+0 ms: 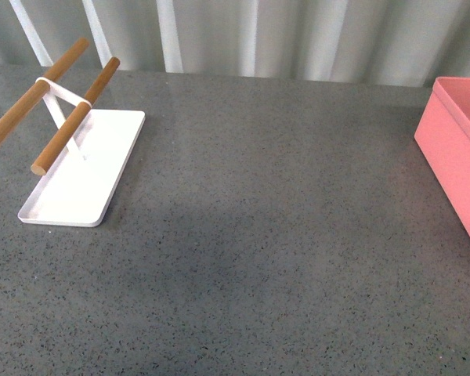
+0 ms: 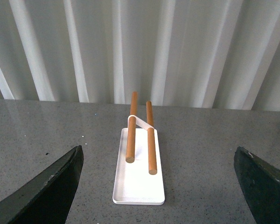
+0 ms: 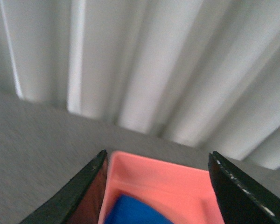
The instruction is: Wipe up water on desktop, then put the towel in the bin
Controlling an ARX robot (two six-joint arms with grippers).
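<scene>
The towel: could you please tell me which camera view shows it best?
The right wrist view: only there does the blue towel show, lying inside the pink bin. The front view shows just the bin's edge; the left wrist view shows neither.

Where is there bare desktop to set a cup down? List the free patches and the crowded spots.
The desktop lies bare across the whole stretch between the white tray on the left and the bin at the right edge, and along the near edge. Crowded: the tray, with its wooden bars overhanging it, and the bin, where the towel lies.
</scene>
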